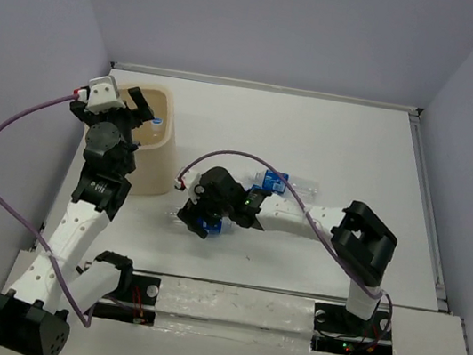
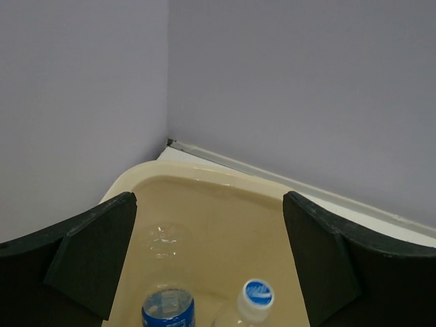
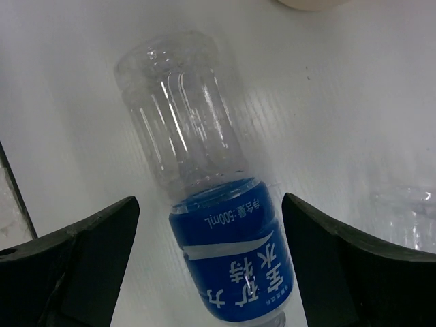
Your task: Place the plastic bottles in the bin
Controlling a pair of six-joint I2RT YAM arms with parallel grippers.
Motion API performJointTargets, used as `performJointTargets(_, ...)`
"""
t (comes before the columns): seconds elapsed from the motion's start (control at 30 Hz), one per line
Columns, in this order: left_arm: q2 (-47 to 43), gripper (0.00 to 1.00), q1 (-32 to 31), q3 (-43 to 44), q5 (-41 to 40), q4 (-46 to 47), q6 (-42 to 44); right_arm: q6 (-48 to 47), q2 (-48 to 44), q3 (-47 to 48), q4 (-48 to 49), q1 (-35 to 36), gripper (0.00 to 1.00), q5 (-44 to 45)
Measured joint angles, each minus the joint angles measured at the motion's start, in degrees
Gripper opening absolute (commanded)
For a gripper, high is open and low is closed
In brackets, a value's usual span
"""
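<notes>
Where the left jaws hang above the bin point(image 1: 156, 165) at the upper left of the top view, they stand wide open, and the left wrist view shows their two dark fingers point(image 2: 95, 252) at either side with nothing between them. Straight below, inside the cream bin, lie plastic bottles: a bottle with a blue label point(image 2: 168, 308) at the bottom edge of the frame, a white cap point(image 2: 257, 294) with blue print just right of it, and a clear ribbed base point(image 2: 163, 240) a little higher. Near the middle of the top view the right jaws are also spread wide, low over a blue-labelled bottle point(image 3: 228, 252) lying on its side on the white surface point(image 1: 357, 152); in the right wrist view a finger point(image 3: 88, 266) sits on each side of it with a gap showing, so nothing is gripped. Another labelled bottle point(image 1: 282, 183) lies up and to the right of the right jaws, apart from them. At the right edge of the right wrist view shows a piece of clear crinkled bottle point(image 3: 407, 218); which one I cannot tell.
</notes>
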Motion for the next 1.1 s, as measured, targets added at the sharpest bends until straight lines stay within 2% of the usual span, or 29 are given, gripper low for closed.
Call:
performJointTargets(0.17, -3.7, 0.99, 0.0, 2.8, 4.4, -4.1, -4.4, -2.6, 4.1, 5.6, -1.4, 0.5, 0.91, 0.5)
performJointTargets(0.3, -7.5, 0.99, 0.0, 5.5, 10.9, -8.7, -8.5, -3.6, 9.0, 9.9, -2.0, 1.2, 0.89, 0.7)
performJointTargets(0.43, -11.3, 0.99, 0.0, 6.6, 17.5, -13.7, -11.8, -4.2, 13.6, 11.7, -2.8, 2.7, 0.76, 0.7)
performJointTargets(0.47, -12.5, 0.99, 0.0, 6.6, 20.2, -15.8, -13.0, -4.0, 14.0, 11.7, -3.2, 2.8, 0.66, 0.7)
performJointTargets(0.53, -14.2, 0.99, 0.0, 6.4, 22.5, -17.8, -14.0, -4.0, 14.1, 11.9, -3.4, 3.2, 0.63, 0.7)
performJointTargets(0.57, -15.0, 0.99, 0.0, 5.8, 23.7, -18.1, -14.7, -3.5, 13.7, 12.0, -3.3, 3.4, 0.57, 0.7)
performJointTargets(0.6, -16.5, 0.99, 0.0, 4.5, 25.4, -19.0, -15.6, -3.0, 13.3, 12.0, -3.3, 3.4, 0.55, 0.9)
performJointTargets(0.77, -21.6, 0.99, 0.0, -0.9, 32.4, -22.3, -19.1, 0.4, 6.4, 9.8, -3.4, 3.4, 0.50, 2.4)
performJointTargets(0.93, -25.1, 0.99, -0.5, 0.0, 34.2, -23.0, -21.6, 3.6, -10.1, 8.3, -2.4, 3.4, 0.48, 7.1)
performJointTargets(1.03, -28.3, 0.99, -2.4, 1.9, 35.7, -21.2, -24.0, 4.5, -15.2, 13.0, 1.2, 3.3, 0.47, 10.3)
performJointTargets(1.1, -30.4, 0.99, -3.8, 3.0, 36.0, -20.2, -24.9, 4.3, -15.0, 17.7, 3.9, 2.5, 0.46, 11.5)
